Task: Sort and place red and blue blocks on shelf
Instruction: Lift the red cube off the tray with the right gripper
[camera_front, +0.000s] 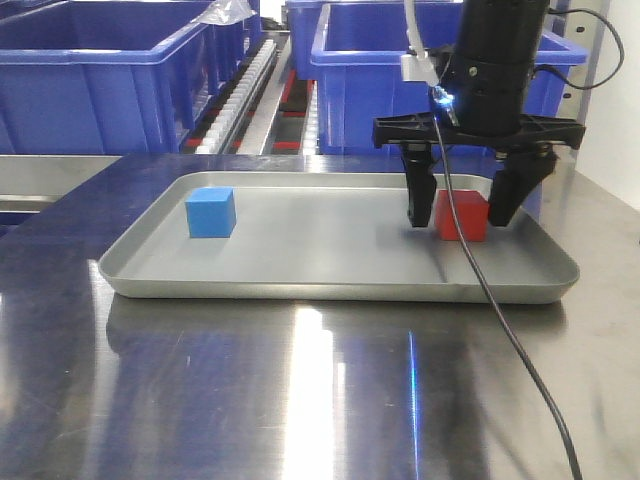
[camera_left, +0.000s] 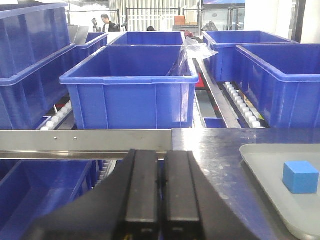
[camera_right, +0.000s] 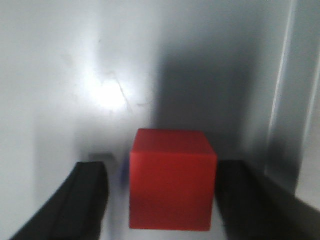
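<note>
Red block (camera_front: 461, 216), right side of grey tray (camera_front: 300, 285), straddled by right gripper (camera_front: 458, 205) with jaws spread, not touching: grasp step apparently in hand, next needing a square close and lift to shelf (camera_left: 85, 141); blue block (camera_front: 211, 212) sits tray-left; left gripper (camera_left: 159, 200) clenched empty.

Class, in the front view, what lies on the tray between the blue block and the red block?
Front view: bare grey tray from the blue block until one finger of the right gripper, beside the red block.
</note>
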